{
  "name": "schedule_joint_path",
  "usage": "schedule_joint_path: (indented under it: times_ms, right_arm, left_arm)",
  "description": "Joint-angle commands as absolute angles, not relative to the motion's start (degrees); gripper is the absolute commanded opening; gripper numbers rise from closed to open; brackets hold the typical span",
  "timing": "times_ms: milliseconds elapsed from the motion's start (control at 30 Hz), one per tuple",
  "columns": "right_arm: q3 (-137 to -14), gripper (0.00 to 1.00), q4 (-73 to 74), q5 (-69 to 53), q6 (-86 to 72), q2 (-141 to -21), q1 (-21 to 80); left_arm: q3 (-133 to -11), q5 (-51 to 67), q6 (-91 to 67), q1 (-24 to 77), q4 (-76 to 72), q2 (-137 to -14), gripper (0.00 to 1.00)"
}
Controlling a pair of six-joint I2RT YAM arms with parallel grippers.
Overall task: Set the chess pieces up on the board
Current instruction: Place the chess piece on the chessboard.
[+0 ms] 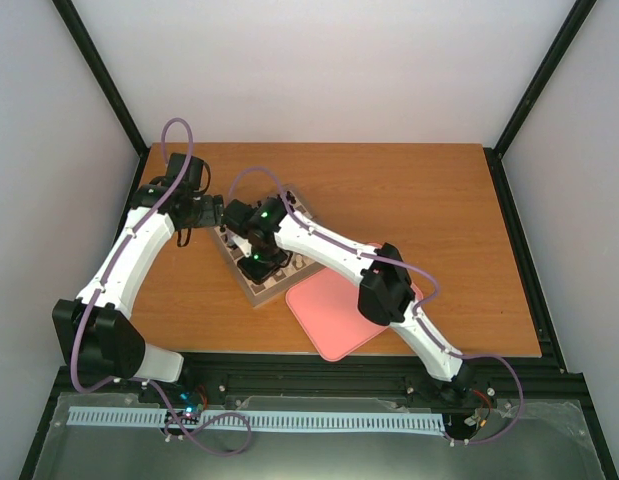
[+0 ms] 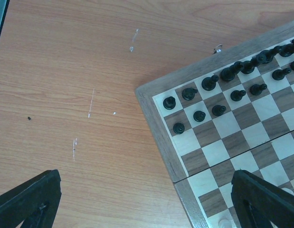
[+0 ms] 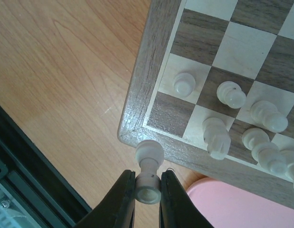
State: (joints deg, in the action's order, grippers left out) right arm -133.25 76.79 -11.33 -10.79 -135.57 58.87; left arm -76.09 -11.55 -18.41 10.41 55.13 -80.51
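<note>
I am looking down from the top camera at the big brown table point(image 1: 409, 200). The board point(image 1: 261, 292) is lying on it at a slant. The right arm is reaching over the board and hiding most of it. The pink tray point(image 1: 334, 312) is sitting just beside the board's near corner, on the right arm's side. From up there I am making out a few pale pieces.

The wrist cameras are showing me more. The left claw point(image 2: 147, 204) is hanging wide open over the board's edge and is holding nothing. Under it, small black pieces point(image 2: 218, 110) are standing in two rows along one edge of the board.

The right claw point(image 3: 147, 183) is squeezing one pale rook point(image 3: 149, 154) by its top end. This rook is hanging right at the board's corner, and I cannot tell if it is touching the wood. Its long side is running straight out from the claw, and its round base is pointing at that corner. More pale pieces point(image 3: 231, 94) are sitting on the squares near there.
</note>
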Motion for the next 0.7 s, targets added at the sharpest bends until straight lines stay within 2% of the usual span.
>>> schedule_joint_path:
  times_ms: [0,667]
  right_arm:
    - [-135.09,0.1,76.48,-11.09,-10.44,-138.5,59.24]
    - [-138.03,0.1,76.35,-10.28,-9.38,-143.14,59.33]
  left_arm:
    - [-76.82,-10.27,-18.6,10.57,54.79,-79.33,1.0]
    - [-76.29,-10.36,-18.62,10.55,54.5,-79.15,1.0]
